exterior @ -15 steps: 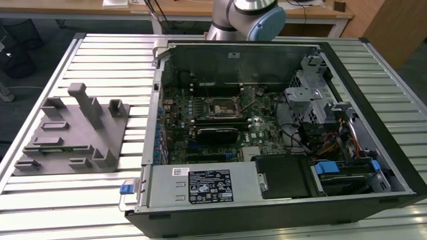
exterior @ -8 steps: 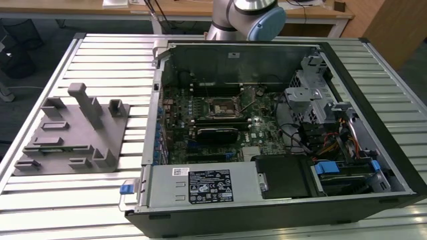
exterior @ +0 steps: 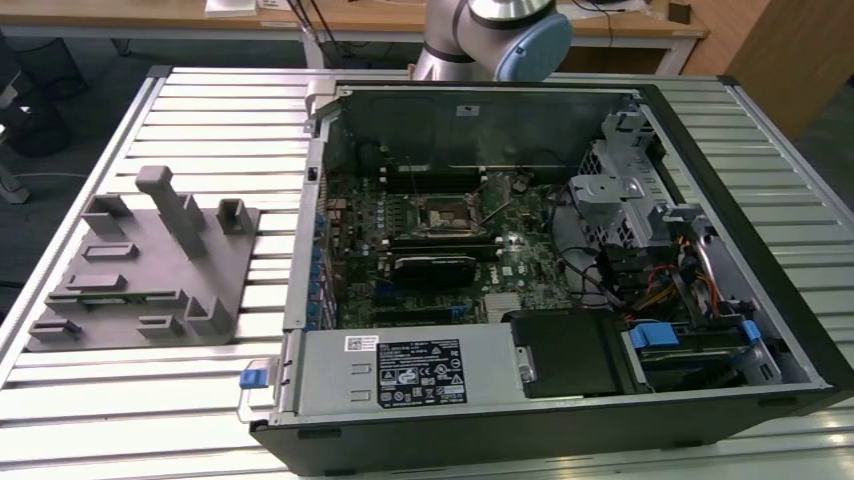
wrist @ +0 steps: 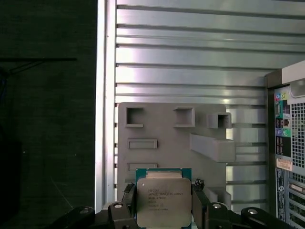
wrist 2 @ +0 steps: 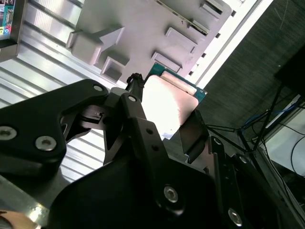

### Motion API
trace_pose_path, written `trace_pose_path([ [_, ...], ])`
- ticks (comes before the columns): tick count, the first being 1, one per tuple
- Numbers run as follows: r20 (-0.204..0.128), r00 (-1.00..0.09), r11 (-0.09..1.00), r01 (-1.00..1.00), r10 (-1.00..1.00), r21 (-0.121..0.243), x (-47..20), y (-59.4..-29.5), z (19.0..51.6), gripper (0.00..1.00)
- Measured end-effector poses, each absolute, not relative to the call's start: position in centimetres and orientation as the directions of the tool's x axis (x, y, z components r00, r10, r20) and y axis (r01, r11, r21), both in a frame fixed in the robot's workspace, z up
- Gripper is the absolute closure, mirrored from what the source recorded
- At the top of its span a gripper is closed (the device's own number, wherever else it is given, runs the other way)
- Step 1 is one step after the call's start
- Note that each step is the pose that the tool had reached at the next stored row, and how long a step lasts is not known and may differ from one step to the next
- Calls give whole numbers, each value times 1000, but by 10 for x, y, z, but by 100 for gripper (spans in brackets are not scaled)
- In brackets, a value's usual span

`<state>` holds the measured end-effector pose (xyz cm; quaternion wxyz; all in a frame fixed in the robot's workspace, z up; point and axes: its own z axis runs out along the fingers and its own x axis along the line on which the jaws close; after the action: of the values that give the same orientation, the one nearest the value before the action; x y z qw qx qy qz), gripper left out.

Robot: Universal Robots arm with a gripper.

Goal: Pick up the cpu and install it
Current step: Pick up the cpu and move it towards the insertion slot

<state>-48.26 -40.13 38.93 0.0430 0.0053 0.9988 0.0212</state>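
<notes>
My gripper [wrist: 163, 193] is shut on the cpu [wrist: 163, 202], a flat square chip with a pale silver top and a green rim. In the first wrist view a black finger [wrist: 127, 200] presses on each of two opposite edges. In the second wrist view the cpu [wrist 2: 167, 102] sits the same way in the gripper [wrist 2: 164, 117], well above the grey plastic block [wrist 2: 143, 28]. The black socket frame [exterior: 441, 213] lies on the motherboard inside the open computer case [exterior: 747, 330].
The grey block with upright posts [exterior: 140, 265] lies on the slatted metal table [exterior: 214, 110], at the exterior view's left of the case. Below the held chip is the block [wrist: 171, 138], with the table edge and dark floor [wrist: 47, 119] beside it. The arm's base [exterior: 494, 35] stands behind the case.
</notes>
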Motion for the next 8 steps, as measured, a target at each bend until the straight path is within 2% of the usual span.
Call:
trace_pose_path([
  [8,-86,-996,999,9,12,43,-477,-401,389,45],
])
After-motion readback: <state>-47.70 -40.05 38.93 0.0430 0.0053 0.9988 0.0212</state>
